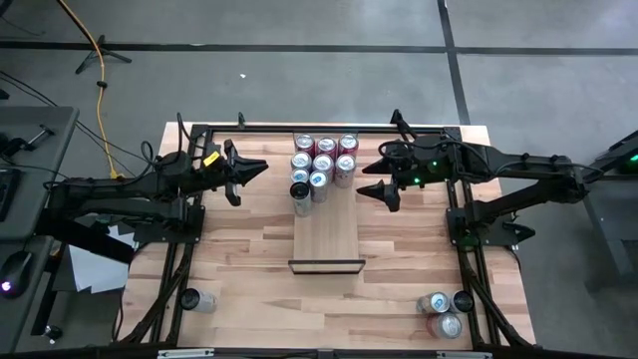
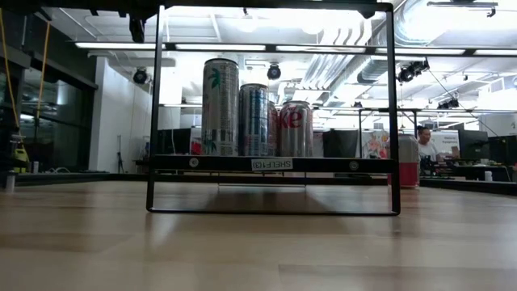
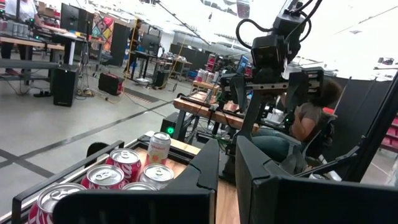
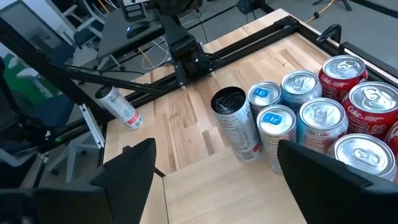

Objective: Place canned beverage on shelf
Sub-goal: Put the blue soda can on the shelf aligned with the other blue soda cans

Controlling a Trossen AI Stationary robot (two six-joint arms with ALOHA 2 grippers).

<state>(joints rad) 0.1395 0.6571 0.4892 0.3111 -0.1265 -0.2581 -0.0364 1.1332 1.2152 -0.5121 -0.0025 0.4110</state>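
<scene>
Red Coke cans [image 4: 341, 70] and blue-topped silver cans [image 4: 278, 121] are standing clustered on the long light-wood shelf [image 1: 327, 239], labelled "SHELF". The right gripper [image 1: 382, 172] is hovering beside them, fingers spread, empty. The left gripper [image 1: 242, 172] is waiting opposite, fingers pressed together.

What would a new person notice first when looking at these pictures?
First, the cluster of cans packed together at the far end of the shelf, between both arms. The right gripper hangs open beside them, the left gripper shut on the other side. A few more cans wait at the table's near right corner.
</scene>
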